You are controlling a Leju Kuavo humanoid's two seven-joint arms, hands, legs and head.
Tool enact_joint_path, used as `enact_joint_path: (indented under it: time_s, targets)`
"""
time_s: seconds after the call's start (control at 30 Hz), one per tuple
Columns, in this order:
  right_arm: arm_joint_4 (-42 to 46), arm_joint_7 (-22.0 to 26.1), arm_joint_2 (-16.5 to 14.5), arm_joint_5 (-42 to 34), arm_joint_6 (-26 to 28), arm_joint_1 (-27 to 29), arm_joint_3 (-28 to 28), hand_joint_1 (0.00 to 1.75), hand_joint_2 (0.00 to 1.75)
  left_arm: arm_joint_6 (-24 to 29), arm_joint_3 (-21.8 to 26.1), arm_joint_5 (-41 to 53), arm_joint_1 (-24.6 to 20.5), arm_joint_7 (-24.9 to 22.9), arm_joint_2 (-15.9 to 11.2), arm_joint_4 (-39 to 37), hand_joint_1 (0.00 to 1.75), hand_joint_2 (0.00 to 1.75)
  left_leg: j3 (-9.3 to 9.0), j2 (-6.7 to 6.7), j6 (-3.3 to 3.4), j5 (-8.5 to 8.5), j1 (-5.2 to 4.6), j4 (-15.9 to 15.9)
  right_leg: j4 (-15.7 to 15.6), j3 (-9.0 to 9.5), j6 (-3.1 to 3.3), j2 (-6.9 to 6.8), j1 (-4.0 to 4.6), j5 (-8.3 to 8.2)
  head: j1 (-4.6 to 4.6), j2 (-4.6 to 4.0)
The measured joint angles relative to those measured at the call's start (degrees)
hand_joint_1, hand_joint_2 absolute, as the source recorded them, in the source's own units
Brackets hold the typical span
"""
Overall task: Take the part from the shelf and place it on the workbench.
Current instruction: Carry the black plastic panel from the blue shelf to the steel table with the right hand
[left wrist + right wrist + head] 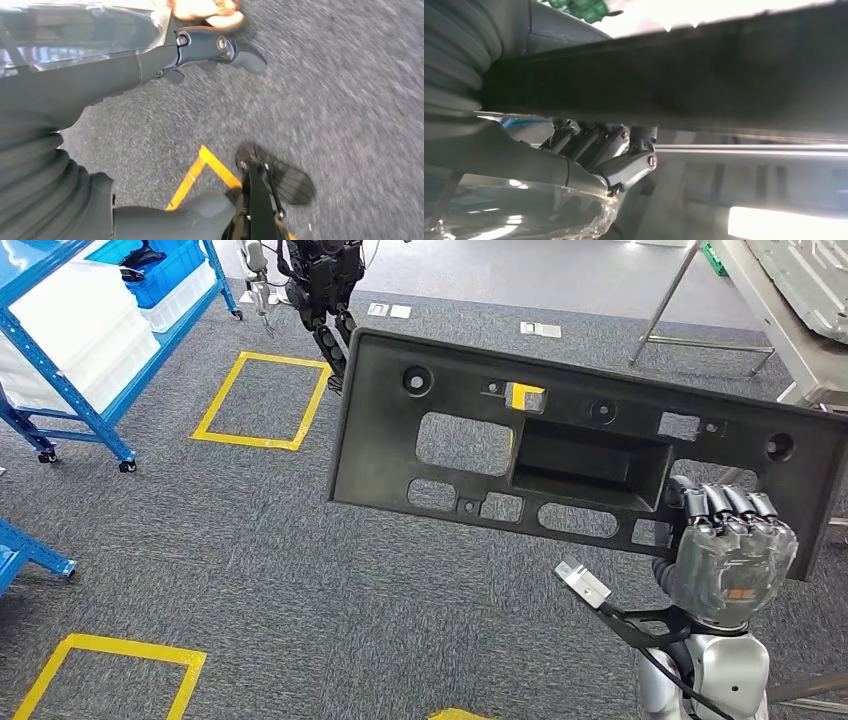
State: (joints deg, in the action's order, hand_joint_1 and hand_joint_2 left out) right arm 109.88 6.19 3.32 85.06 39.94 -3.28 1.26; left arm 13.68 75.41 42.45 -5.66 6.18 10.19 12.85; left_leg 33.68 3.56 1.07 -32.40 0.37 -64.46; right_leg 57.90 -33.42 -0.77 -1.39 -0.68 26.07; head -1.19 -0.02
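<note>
Part point(560, 455): a black panel with cut-outs, held aloft across the centre and right of the head view, long axis sloping down toward the right edge.
Right hand point(735, 550): clenched on the panel's lower right end.
Left hand point(215, 50): nothing is held; fingers extended over carpet.
Workbench point(790, 300): seen at upper right, beyond the gripped end, nearer the right arm.

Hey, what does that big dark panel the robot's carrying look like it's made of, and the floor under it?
The large dark grey panel with cut-outs, held by the right hand, looks like moulded plastic: matte, even colour, with formed recesses and holes. The grey floor looks like carpet, judging by its speckled, fibrous texture.
</note>
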Motion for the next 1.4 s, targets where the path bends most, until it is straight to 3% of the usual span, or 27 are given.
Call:
enact_joint_path:
  time_s: [0.07, 0.1, 0.13, 0.2, 0.27, 0.3, 0.33, 0.4, 0.47, 0.53, 0.6, 0.63, 0.73, 0.87, 0.9, 0.93, 0.97, 1.0, 1.03, 1.07, 1.1, 1.17, 1.2, 1.23, 1.3, 1.33, 1.4]
  targets:
    - [-0.4, -0.6, 0.3, -0.2, 0.0, -0.9, -1.0, 1.75, 1.75, -0.1, 0.4, -0.3, 0.0, 0.3, 0.0, 0.0, 0.00, 1.75, 3.33, -3.09, -0.39, -3.76, 0.30, -7.2, 0.0, -0.05, 0.61, 1.45, -0.07, -0.14, 0.17, 0.00]
    - [-0.6, -0.7, 0.4, -0.4, 0.0, -1.3, -1.3, 1.75, 1.75, -0.1, 0.6, -0.6, 0.1, 0.5, 0.0, 0.0, 0.00, 1.75, 4.89, -3.58, -0.63, -4.82, 0.43, -10.2, 0.0, -0.05, 0.70, 2.27, -0.06, -0.13, 0.20, 0.00]
    - [-0.8, -0.7, 0.5, -0.6, 0.0, -1.6, -1.6, 1.75, 1.75, -0.2, 0.7, -0.7, 0.1, 0.6, 0.0, 0.0, 0.00, 1.75, 5.71, -3.75, -0.88, -4.72, 0.64, -11.5, 0.0, -0.03, 0.68, 3.15, -0.11, -0.14, 0.23, 0.00]
    - [-1.2, -0.8, 0.7, -0.9, 0.0, -2.2, -2.1, 1.75, 1.75, -0.2, 0.8, -0.9, 0.1, 0.8, 0.0, 0.0, 0.00, 1.75, 4.37, -4.05, -1.49, -1.35, 1.40, -7.8, 0.3, 0.06, 0.52, 4.94, -0.39, -0.05, 0.25, 0.00]
    - [-1.5, -0.9, 0.8, -0.9, 0.0, -3.0, -2.4, 1.75, 1.75, -0.3, 0.9, -1.0, 0.1, 1.0, 0.1, -0.1, 0.00, 1.75, 1.56, -6.30, -2.20, 2.15, 2.36, -0.9, 1.3, -0.40, -0.12, 6.54, -0.55, 0.32, 0.28, 0.00]
    - [-1.7, -0.9, 0.9, -0.8, 0.0, -3.4, -2.6, 1.75, 1.75, -0.4, 1.0, -1.0, 0.1, 1.1, 0.2, -0.1, 0.00, 1.75, 0.76, -7.26, -2.31, 2.89, 2.52, 1.2, 1.8, -0.84, -0.59, 7.22, -0.49, 0.47, 0.29, 0.00]
    - [-1.8, -1.0, 0.9, -0.8, 0.0, -3.6, -2.8, 1.75, 1.75, -0.4, 1.1, -1.1, 0.0, 1.1, 0.2, -0.1, 0.00, 1.75, 0.46, -7.88, -2.16, 3.05, 2.38, 2.1, 2.1, -1.35, -1.17, 7.88, -0.39, 0.48, 0.31, 0.00]
    - [-2.0, -1.1, 1.2, -0.7, 0.0, -3.9, -2.9, 1.75, 1.75, -0.5, 1.2, -1.2, -0.2, 1.2, 0.3, -0.1, 0.00, 1.75, 0.42, -6.88, -1.16, 3.25, 1.70, 2.5, 1.9, -2.13, -2.21, 8.92, -0.39, 0.18, 0.31, 0.00]
    - [-2.2, -1.3, 1.5, -0.7, 0.0, -4.2, -3.0, 1.75, 1.75, -0.6, 1.2, -1.4, -0.3, 1.4, 0.3, -0.1, 0.00, 1.75, 0.09, -5.60, -0.03, 3.72, 1.45, 3.3, 3.1, -3.11, -2.74, 6.93, -0.54, 0.62, 0.10, 0.00]
    - [-2.4, -1.7, 1.7, -0.5, 0.0, -5.0, -3.1, 1.75, 1.75, -0.6, 1.3, -1.6, -0.3, 1.5, 0.4, -0.1, 0.00, 1.75, -0.17, -4.10, 0.69, 3.96, 1.34, 3.9, 8.5, -5.96, -2.69, 3.39, -0.56, 2.86, -0.34, 0.00]
    - [-2.7, -2.2, 1.7, -0.3, 0.0, -5.6, -3.2, 1.75, 1.75, -0.6, 1.4, -1.6, -0.3, 1.6, 0.4, -0.1, 0.00, 1.75, -0.20, -2.46, 0.98, 3.90, 1.06, 4.0, 15.8, -9.72, -2.80, 2.21, -0.59, 5.27, -0.55, 0.00]
    - [-2.9, -2.4, 1.8, -0.1, 0.0, -5.7, -3.2, 1.75, 1.75, -0.6, 1.5, -1.7, -0.3, 1.6, 0.4, -0.1, 0.00, 1.75, -0.23, -1.70, 1.07, 3.83, 0.93, 4.0, 17.7, -10.66, -3.03, 2.12, -0.63, 5.62, -0.56, 0.00]
    - [-3.1, -2.9, 1.9, 0.2, 0.0, -5.7, -3.3, 1.75, 1.75, -0.6, 1.7, -1.6, -0.4, 1.7, 0.4, -0.1, 0.00, 1.75, -0.42, -0.03, 1.10, 3.62, 0.75, 4.0, 13.5, -8.53, -3.99, 1.56, -0.80, 3.45, -0.56, 0.00]
    - [-3.2, -3.0, 2.0, 0.3, 0.0, -5.7, -3.3, 1.75, 1.75, -0.6, 1.7, -1.6, -0.4, 1.7, 0.4, -0.1, 0.00, 1.75, -0.55, 0.46, 0.98, 3.52, 0.75, 4.0, 9.3, -6.27, -4.28, 0.69, -0.84, 2.00, -0.56, 0.00]
    - [-3.2, -3.1, 2.0, 0.3, 0.0, -5.7, -3.3, 1.75, 1.75, -0.6, 1.8, -1.6, -0.4, 1.7, 0.4, -0.1, 0.00, 1.75, -0.65, 0.73, 0.87, 3.44, 0.72, 4.0, 6.7, -5.00, -4.19, -0.47, -0.80, 1.34, -0.57, 0.00]
    - [-3.2, -3.2, 2.2, 0.3, 0.0, -5.8, -3.3, 1.75, 1.75, -0.6, 1.8, -1.6, -0.4, 1.7, 0.4, -0.1, 0.00, 1.75, -0.99, 1.56, 0.46, 3.20, 0.63, 4.1, 4.3, -3.73, -3.62, -1.14, -0.32, 0.59, -0.51, 0.00]
    - [-3.1, -3.3, 2.3, 0.2, 0.0, -5.9, -3.4, 1.75, 1.75, -0.6, 1.8, -1.6, -0.5, 1.7, 0.4, -0.1, 0.00, 1.75, -1.33, 2.14, -0.08, 2.77, 0.69, 4.0, 1.8, -2.38, -2.77, -1.47, -0.33, -0.24, -0.42, 0.01]
    - [-3.1, -3.4, 2.5, 0.1, 0.0, -6.0, -3.4, 1.75, 1.75, -0.7, 1.8, -1.6, -0.5, 1.7, 0.5, -0.1, 0.00, 1.75, -1.35, 1.77, -0.52, 1.95, 0.75, 3.3, 1.1, -2.00, -1.68, -1.08, -0.27, -0.52, -0.30, 0.01]
    - [-3.1, -3.5, 2.7, -0.1, 0.0, -6.1, -3.5, 1.75, 1.75, -0.7, 1.9, -1.7, -0.6, 1.7, 0.5, -0.1, 0.00, 1.75, -0.85, 0.86, -0.91, 0.59, 0.83, 1.5, 0.8, -1.79, -0.62, -0.02, -0.23, -0.77, -0.09, 0.01]
    - [-3.1, -3.5, 2.7, -0.1, 0.0, -6.2, -3.5, 1.75, 1.75, -0.7, 1.9, -1.7, -0.6, 1.7, 0.6, -0.1, 0.00, 1.75, 0.49, -0.89, -1.04, -1.16, 0.96, -1.6, 0.6, -1.59, -0.01, 0.77, -0.60, -0.90, 0.07, 0.01]
    - [-3.1, -3.5, 2.8, -0.2, 0.1, -6.3, -3.6, 1.75, 1.75, -0.8, 2.0, -1.7, -0.5, 1.6, 0.6, -0.1, 0.00, 1.75, 2.39, -2.49, -1.07, -3.03, 0.95, -5.4, 0.6, -1.58, 0.39, 1.45, -0.45, -0.90, 0.20, 0.01]
    - [-3.2, -3.5, 2.8, -0.3, 0.1, -6.3, -3.8, 1.75, 1.75, -0.7, 2.1, -1.7, -0.4, 1.6, 0.6, -0.1, 0.00, 1.75, 5.92, -3.69, -1.18, -4.78, 0.93, -11.4, 0.6, -1.51, 0.68, 3.12, -0.24, -0.88, 0.33, 0.01]
    - [-3.3, -3.5, 2.8, -0.3, 0.1, -6.3, -4.0, 1.75, 1.75, -0.7, 2.1, -1.8, -0.3, 1.6, 0.5, -0.1, 0.00, 1.75, 6.51, -3.79, -1.19, -3.95, 0.95, -11.7, 0.7, -1.43, 0.72, 4.01, -0.19, -0.88, 0.33, 0.00]
    - [-3.4, -3.5, 2.9, -0.4, 0.1, -6.3, -4.1, 1.75, 1.75, -0.7, 2.1, -1.8, -0.3, 1.6, 0.5, -0.1, 0.00, 1.75, 6.06, -3.92, -1.19, -2.03, 1.03, -9.8, 0.7, -1.33, 0.71, 4.93, -0.19, -0.86, 0.33, 0.00]
    - [-3.7, -3.4, 3.1, -1.0, 0.0, -6.6, -4.2, 1.75, 1.75, -0.6, 2.2, -2.0, -0.3, 1.6, 0.5, -0.1, 0.00, 1.75, 3.29, -5.96, -1.23, 2.41, 1.45, -2.4, 1.1, -1.34, 0.43, 6.55, -0.17, -0.68, 0.32, 0.00]
    - [-3.9, -3.3, 3.2, -1.4, 0.0, -6.9, -4.2, 1.75, 1.75, -0.6, 2.2, -2.0, -0.3, 1.6, 0.5, -0.1, 0.00, 1.75, 2.15, -7.14, -1.23, 3.71, 1.66, 0.6, 1.4, -1.55, 0.16, 7.28, -0.05, -0.55, 0.27, 0.01]
    - [-4.3, -3.1, 3.6, -2.2, 0.0, -7.4, -4.3, 1.75, 1.75, -0.5, 2.2, -2.1, -0.3, 1.6, 0.5, -0.1, 0.00, 1.75, 1.30, -8.36, -0.96, 4.11, 1.53, 2.9, 1.6, -2.20, -0.63, 8.49, 0.09, -0.52, 0.24, 0.01]
